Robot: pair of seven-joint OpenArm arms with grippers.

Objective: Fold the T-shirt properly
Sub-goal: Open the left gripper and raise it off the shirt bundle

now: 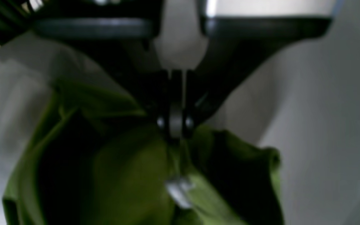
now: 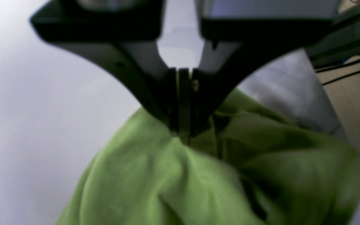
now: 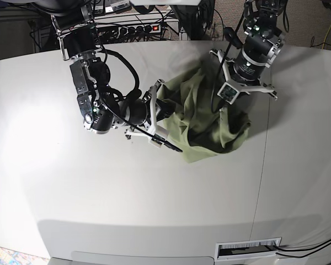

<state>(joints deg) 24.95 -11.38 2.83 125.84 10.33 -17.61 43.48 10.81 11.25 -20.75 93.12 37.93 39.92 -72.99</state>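
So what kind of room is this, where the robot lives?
Probably a robot lab: a big white table, a power strip with cables behind it, and two arms holding a green T-shirt.

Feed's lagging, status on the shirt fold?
Both end effectors, left and right, shut on T-shirt. Shirt bunched, lifted, unfolded. Nothing in the way.

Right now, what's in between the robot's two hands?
In the base view, only the T-shirt stretches between the right gripper and the left gripper. Both are shut on the green cloth, which hangs bunched and wrinkled between them over the white table.
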